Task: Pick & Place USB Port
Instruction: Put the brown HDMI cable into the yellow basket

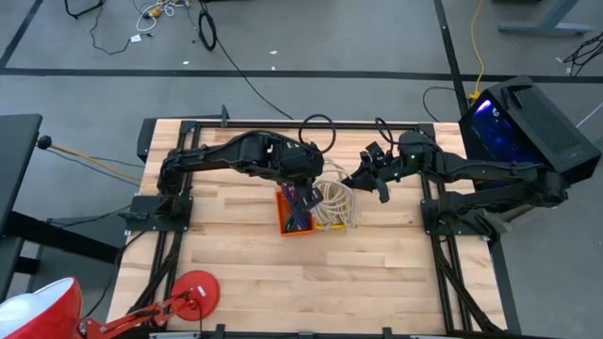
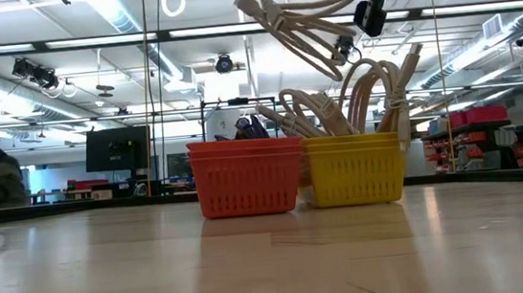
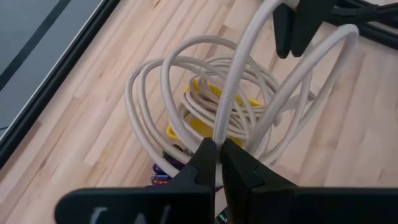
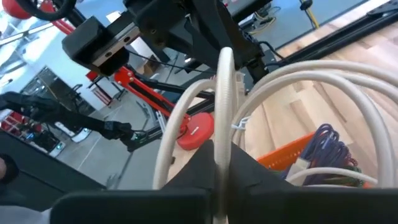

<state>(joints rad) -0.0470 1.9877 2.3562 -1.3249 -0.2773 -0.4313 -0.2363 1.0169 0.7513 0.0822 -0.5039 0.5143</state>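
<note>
Above the yellow basket (image 2: 354,168), a cream USB cable (image 3: 231,93) hangs looped in the air, lifted clear of the tangle of like cables that still fills the basket, with part of its coil trailing down toward that pile. Both hands hold it: the left hand (image 3: 219,149) has its fingers pinched narrow on one strand, and the right hand (image 4: 222,144) is likewise clamped on a strand that rises straight up between its fingers. In the high view the left hand (image 1: 303,168) sits over the orange basket (image 1: 295,214), which holds purple cables (image 4: 328,144), while the right hand (image 1: 369,177) stands just to the other side, beyond the yellow basket (image 1: 336,209). So the cable's long axis runs across the worktop (image 1: 245,273) between the two hands, over both baskets, which stand touching side by side. The orange basket lies directly under the left hand, so I judge that arm is the nearer one for lowering the cable.
</note>
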